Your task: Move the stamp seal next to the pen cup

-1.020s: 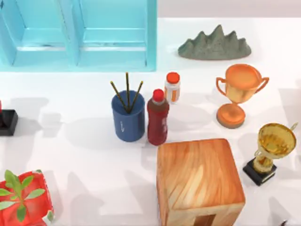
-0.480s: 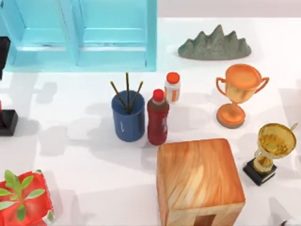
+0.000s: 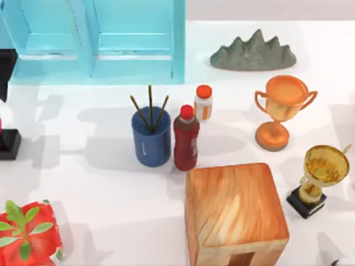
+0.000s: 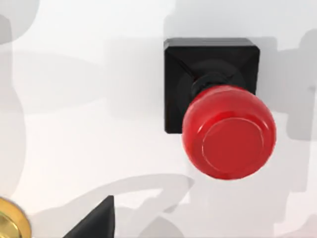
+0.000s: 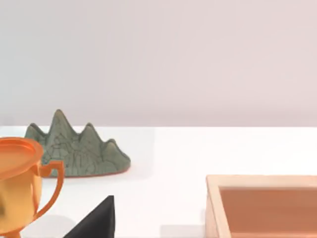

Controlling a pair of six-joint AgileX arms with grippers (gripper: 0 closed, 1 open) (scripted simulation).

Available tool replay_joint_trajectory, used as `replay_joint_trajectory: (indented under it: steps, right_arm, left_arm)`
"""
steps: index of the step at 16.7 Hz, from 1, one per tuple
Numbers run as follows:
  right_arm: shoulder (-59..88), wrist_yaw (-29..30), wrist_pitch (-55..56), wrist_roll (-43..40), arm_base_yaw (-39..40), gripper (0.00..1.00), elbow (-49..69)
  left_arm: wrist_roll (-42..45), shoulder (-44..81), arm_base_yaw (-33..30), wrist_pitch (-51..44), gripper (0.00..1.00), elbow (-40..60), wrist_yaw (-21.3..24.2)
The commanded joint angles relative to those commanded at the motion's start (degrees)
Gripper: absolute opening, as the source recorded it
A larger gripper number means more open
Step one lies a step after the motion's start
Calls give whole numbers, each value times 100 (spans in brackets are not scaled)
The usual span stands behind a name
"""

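while my left arm (image 3: 5,69) enters at the far left edge of the top view as a dark shape in front of the blue cabinet (image 3: 94,41), its wrist view looks straight down on the stamp seal (image 4: 218,114), showing the glossy red knob over the black square base, standing upright on the white table (image 4: 74,124). whether my left gripper's fingers are apart or together i cannot tell; a dark wedge (image 4: 94,220) shows at one edge of that view. seen from above, the stamp seal (image 3: 8,143) is cut off by the left edge, well apart from the pen cup (image 3: 151,138), which stands near the table's middle with three thin sticks in it. a dark red bottle (image 3: 186,141) stands just beside the cup on its right, and a small white bottle with an orange cap (image 3: 203,103) stands behind that. the right wrist view gives a low side look at the grey-green mountain ornament (image 5: 74,151), part of an orange trophy (image 5: 20,183), and the rim of a wooden box (image 5: 262,203) against a pale wall. the top view adds a gold trophy (image 3: 320,177) at the right and a red planter with green leaves (image 3: 28,235) at the lower left. my right arm sits parked at the lower right corner (image 3: 335,261).
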Motion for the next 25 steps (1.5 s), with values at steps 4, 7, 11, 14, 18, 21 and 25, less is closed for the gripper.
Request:
replay_joint_trajectory:
  steps: [4, 7, 11, 14, 18, 21, 25]
  right_arm:
    - [0, 0, 0, 0, 0, 100, 0]
    - [0, 0, 0, 0, 0, 100, 0]
    - [0, 0, 0, 0, 0, 100, 0]
    - [0, 0, 0, 0, 0, 100, 0]
    - [0, 0, 0, 0, 0, 100, 0]
    - [0, 0, 0, 0, 0, 100, 0]
    - [0, 0, 0, 0, 0, 100, 0]
  left_arm:
    - [-6, -8, -29, 30, 100, -31, 0]
    - [-12, 50, -10, 430, 100, -408, 0]
    - [8, 221, 6, 1596, 100, -1310, 2]
    - [20, 319, 15, 2092, 100, -1765, 2]
    - [21, 330, 17, 2137, 100, -1807, 2]
    - [21, 330, 17, 2137, 77, -1807, 2]
    - [21, 330, 17, 2137, 47, -1807, 2]
